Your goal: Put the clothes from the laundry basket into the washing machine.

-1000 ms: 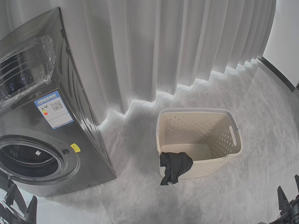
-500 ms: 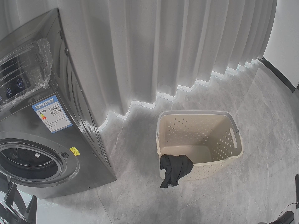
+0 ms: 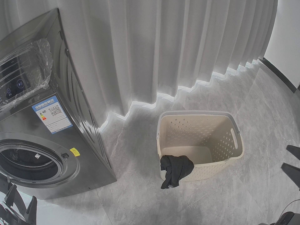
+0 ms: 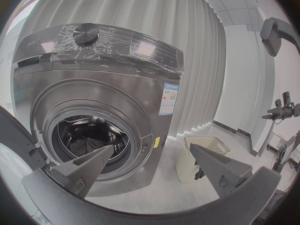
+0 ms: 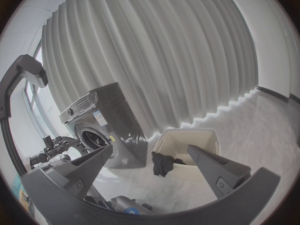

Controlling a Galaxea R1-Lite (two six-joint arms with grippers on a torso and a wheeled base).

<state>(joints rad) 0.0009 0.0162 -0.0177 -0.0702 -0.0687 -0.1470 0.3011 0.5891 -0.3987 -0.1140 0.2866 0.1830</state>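
We have raised our right gripper (image 3: 285, 157) at the head view's right edge, jaws apart, empty. The black garment (image 3: 175, 169) hangs over the basket (image 3: 200, 113) near rim, well apart to its left. Our left gripper (image 4: 151, 147), also spread, faces the washer (image 4: 103, 88) drum.

I take this for a home-style laundry corner: a grey front-loading washer (image 3: 47, 135) stands on a pale marble-look floor (image 3: 140, 197) with a cream plastic basket (image 3: 203, 169) near it, and a grey floor-length curtain (image 3: 175, 41) runs along the whole back. Plastic film (image 3: 25, 69) covers the washer's control panel. With the plain white wall (image 3: 286, 47) and panelled ceiling (image 4: 237, 0), the room looks bare to me.
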